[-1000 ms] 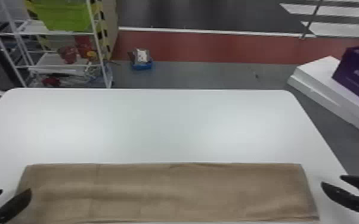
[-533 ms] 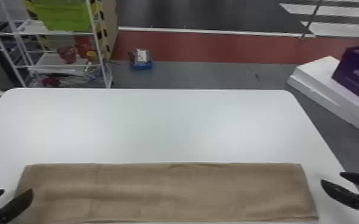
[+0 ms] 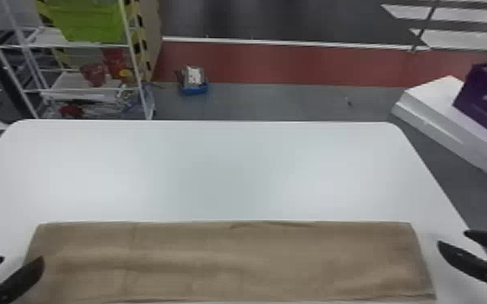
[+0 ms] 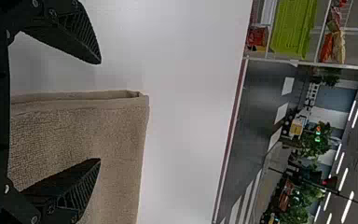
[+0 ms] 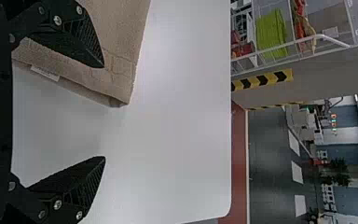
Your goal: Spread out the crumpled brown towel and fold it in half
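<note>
"Brown towel (image 3: 234,262): lying where, exactly?"

"Along the bottom of the head view, flat on the white counter (image 3: 222,169), stretched in one long strip from lower left to lower right."

"Why so narrow?"

"Probably doubled over already, after spreading out. Close to finished, by the look of it, bar a few faint wrinkles."

"And the tools?"

"Both wide, holding nothing. Left tool (image 3: 23,258) at lower left, by one end of the strip; right tool (image 3: 452,237) at lower right, near the other. Likely placed so for tidying a corner each, or for backing off without snagging cloth."

"Anything gained from the wrist views?"

"From the left one, a layered edge (image 4: 84,96), good evidence of folding. From the right one, a small white label (image 5: 45,73) at the border. From the head view, full length and straight far side."

"Worth watching?"

"Upper layer, perhaps: easy to drag askew with a low finger."
</note>
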